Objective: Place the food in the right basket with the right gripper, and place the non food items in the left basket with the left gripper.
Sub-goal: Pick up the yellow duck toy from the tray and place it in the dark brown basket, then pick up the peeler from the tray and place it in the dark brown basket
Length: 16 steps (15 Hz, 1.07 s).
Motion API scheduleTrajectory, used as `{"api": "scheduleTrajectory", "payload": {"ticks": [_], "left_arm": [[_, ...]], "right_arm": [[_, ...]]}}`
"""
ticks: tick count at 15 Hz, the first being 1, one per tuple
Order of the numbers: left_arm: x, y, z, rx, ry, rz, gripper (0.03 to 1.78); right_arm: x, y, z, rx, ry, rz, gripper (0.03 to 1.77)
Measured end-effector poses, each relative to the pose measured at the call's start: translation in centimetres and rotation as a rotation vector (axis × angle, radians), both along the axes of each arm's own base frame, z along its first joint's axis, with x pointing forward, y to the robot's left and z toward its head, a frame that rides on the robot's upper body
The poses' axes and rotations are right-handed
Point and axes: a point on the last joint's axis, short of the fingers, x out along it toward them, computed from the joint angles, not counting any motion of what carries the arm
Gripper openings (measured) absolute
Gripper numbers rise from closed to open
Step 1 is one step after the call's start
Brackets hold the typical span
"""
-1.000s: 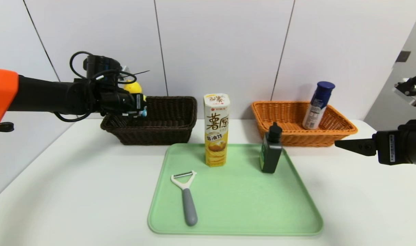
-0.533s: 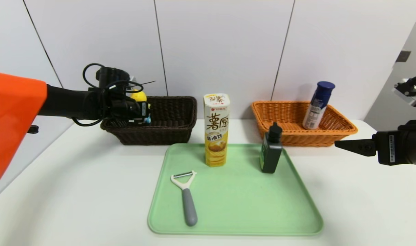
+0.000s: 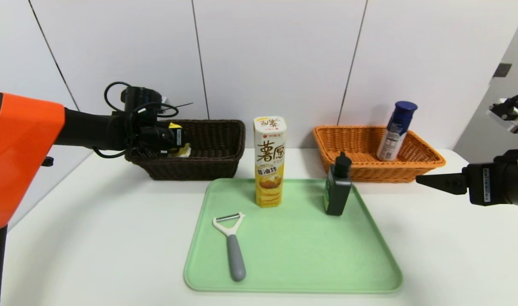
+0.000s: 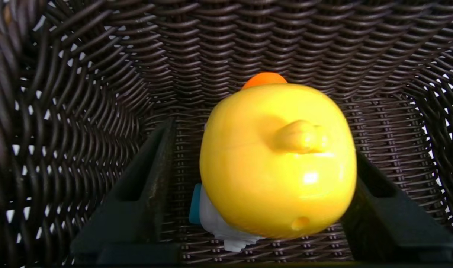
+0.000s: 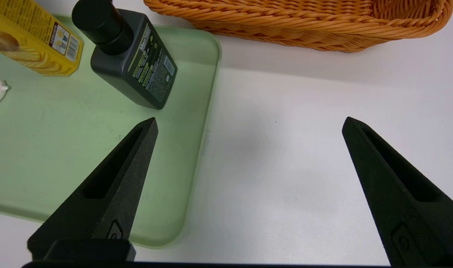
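Duck toy [image 4: 278, 160] now sits in dark basket [image 3: 212, 148], left claw [image 4: 256, 193] spread wider.

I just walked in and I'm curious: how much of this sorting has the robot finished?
Done: a blue-capped white bottle leans in the orange wicker basket. In hand: the left hand is inside the dark brown wicker basket with open fingers around a yellow toy duck. Left: the tall yellow snack box, dark green bottle and grey-handled peeler wait on the green tray. The right hand waits open.

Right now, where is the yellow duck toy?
In the left wrist view the yellow duck toy sits inside the dark basket, between the left gripper fingers.
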Motion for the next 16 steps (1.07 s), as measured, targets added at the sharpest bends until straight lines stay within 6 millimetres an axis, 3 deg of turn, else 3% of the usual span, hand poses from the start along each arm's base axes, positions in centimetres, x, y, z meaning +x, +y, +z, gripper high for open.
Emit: {"api": "scheduleTrajectory", "payload": {"ticks": [2, 4, 6, 8, 12, 16], "left_arm": [[-0.8, -0.1, 2.2, -0.007, -0.049, -0.003, 1.4], [-2.7, -0.4, 5.8, -0.012, -0.115, -0.004, 1.47], [-6.1, -1.3, 9.6, -0.007, -0.131, 0.009, 1.52], [-10.3, -3.6, 11.7, -0.006, -0.039, 0.022, 1.56], [-17.9, -9.3, 13.1, -0.09, 0.208, 0.07, 1.62], [-22.1, -13.6, 11.9, -0.194, 0.412, 0.108, 1.66]], "right_arm": [[0.0, 0.0, -0.1, 0.0, 0.003, 0.0, 1.71], [0.1, 0.0, -0.3, -0.001, 0.012, -0.002, 1.71], [0.3, -0.1, -0.5, -0.002, 0.024, -0.007, 1.71], [0.5, -0.1, -0.9, -0.004, 0.038, -0.007, 1.71], [0.9, 0.0, -1.4, -0.007, 0.063, -0.007, 1.71], [1.1, 0.0, -1.7, -0.007, 0.075, -0.008, 1.71]]}}
